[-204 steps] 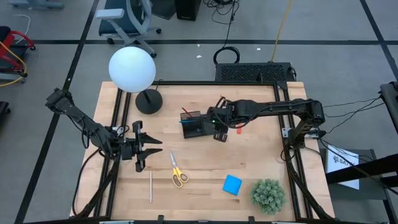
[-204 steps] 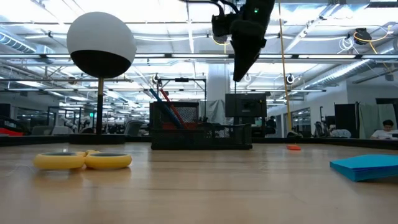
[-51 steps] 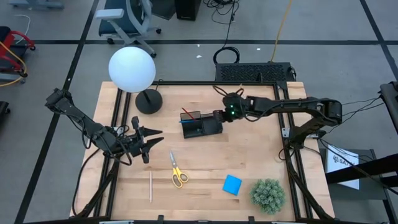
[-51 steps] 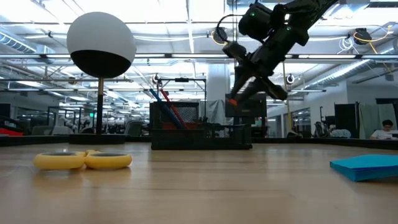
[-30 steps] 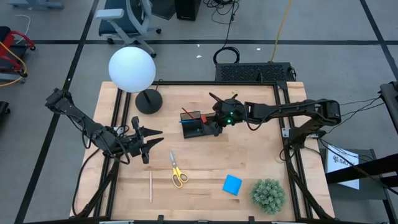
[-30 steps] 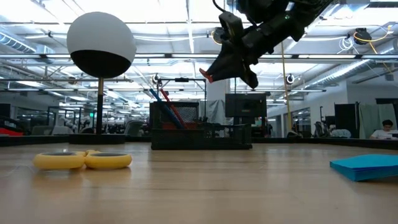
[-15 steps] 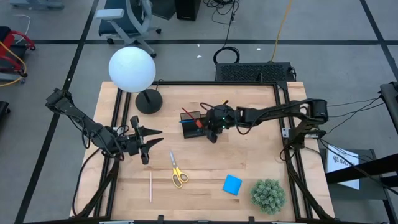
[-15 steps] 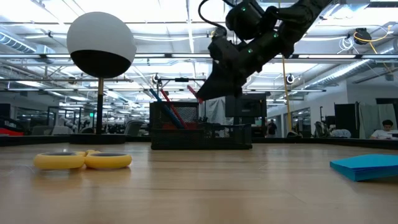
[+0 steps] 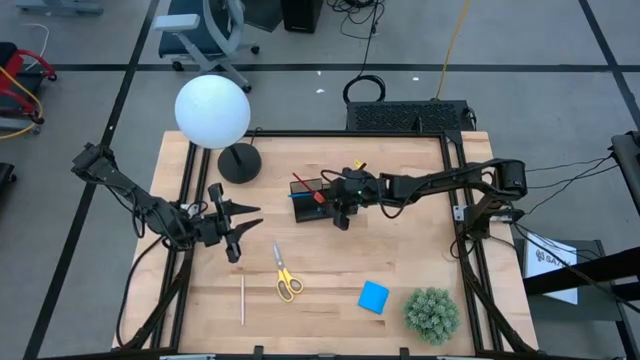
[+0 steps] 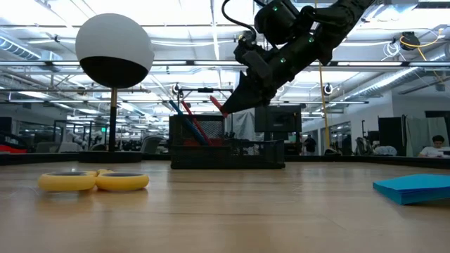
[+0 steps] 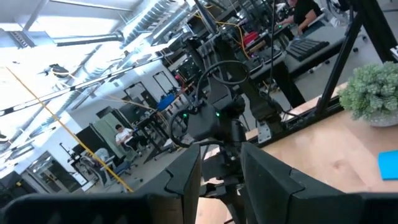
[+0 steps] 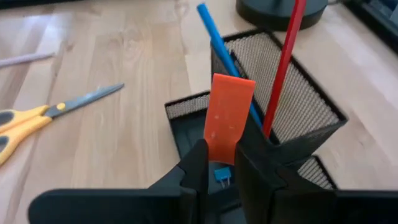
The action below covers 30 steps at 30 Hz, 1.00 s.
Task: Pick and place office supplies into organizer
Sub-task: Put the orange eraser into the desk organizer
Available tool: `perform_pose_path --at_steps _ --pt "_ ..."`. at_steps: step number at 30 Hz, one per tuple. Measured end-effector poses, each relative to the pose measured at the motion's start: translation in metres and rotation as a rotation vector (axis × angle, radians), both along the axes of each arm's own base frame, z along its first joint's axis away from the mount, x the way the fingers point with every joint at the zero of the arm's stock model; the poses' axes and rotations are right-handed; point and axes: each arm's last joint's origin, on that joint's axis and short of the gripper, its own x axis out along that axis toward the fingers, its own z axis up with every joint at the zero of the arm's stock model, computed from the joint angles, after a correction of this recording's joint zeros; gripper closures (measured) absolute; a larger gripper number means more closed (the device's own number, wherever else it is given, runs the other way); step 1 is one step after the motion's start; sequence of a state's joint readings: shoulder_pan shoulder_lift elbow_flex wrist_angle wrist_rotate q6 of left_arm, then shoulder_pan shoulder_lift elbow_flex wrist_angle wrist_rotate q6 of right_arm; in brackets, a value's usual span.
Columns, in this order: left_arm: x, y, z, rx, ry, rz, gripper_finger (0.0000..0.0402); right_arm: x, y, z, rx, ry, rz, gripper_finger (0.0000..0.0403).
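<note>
The right gripper [image 12: 217, 163] was closed on a flat orange eraser [image 12: 227, 117], held above the black organizer [image 12: 292, 121], just beside its tall mesh cup holding the blue pen [image 12: 225, 57] and red pen [image 12: 283, 65]. The eraser's long axis ran out from the fingertips, its free end pointing up and to the left. A clean drop would probably call for centring over an open low compartment before release. The left gripper [image 9: 240, 226] was parked with its jaws open and holding nothing at the desk's [image 9: 330, 262] left side.
</note>
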<state>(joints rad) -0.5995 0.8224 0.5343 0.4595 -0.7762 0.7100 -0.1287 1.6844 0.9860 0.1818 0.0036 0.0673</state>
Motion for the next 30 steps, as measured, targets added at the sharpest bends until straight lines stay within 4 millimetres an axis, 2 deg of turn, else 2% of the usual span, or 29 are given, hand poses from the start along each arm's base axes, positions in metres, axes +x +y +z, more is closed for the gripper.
perform_pose_path --at_steps 6,12,20,30 --pt "0.000 -0.001 0.001 -0.001 -0.013 -0.028 0.0277 0.007 0.003 -0.001 -0.027 -0.053 0.025 0.0346" --pt "0.000 -0.001 0.002 -0.009 -0.021 -0.050 0.0277 0.020 0.010 -0.024 -0.059 -0.079 0.068 0.0346" --pt "0.000 -0.001 0.002 -0.011 -0.021 -0.051 0.0277 0.023 0.009 -0.048 -0.060 -0.004 0.049 0.0346" --pt "0.001 0.001 0.002 -0.015 -0.021 -0.039 0.0277 0.023 0.007 -0.050 -0.108 0.016 0.013 0.0343"
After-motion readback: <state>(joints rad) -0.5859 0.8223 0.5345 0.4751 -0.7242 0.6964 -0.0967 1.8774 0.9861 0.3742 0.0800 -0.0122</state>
